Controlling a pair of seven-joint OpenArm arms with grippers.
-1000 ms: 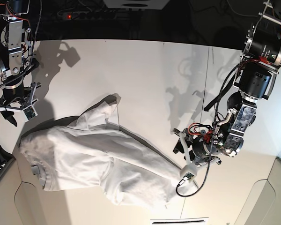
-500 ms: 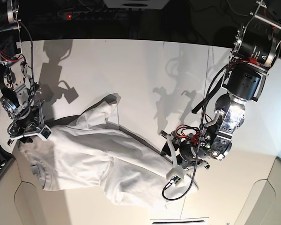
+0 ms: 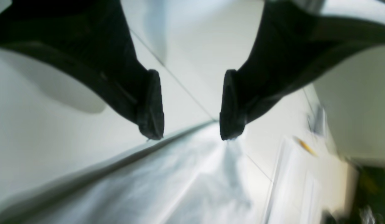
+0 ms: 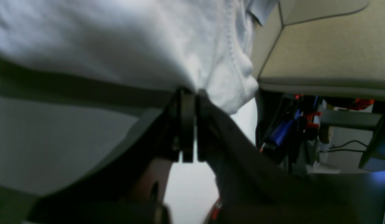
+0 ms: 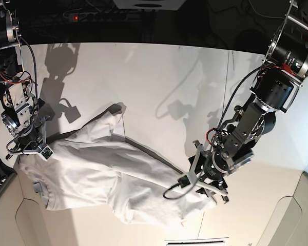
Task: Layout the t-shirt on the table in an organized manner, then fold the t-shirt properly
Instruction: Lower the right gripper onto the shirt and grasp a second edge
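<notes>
T-shirt (image 5: 113, 174) lies crumpled on the counter (image 5: 159, 77), soft and limp, likely best taken at hems or corners: right pincer (image 4: 192, 93) pinches a stitched edge, left pincer (image 3: 189, 105) gapes wide over the opposite edge, empty.

Far half of table (image 5: 159, 72) bare, free passage; t-shirt (image 5: 108, 174) blocks near-left; both arms flank it.
</notes>
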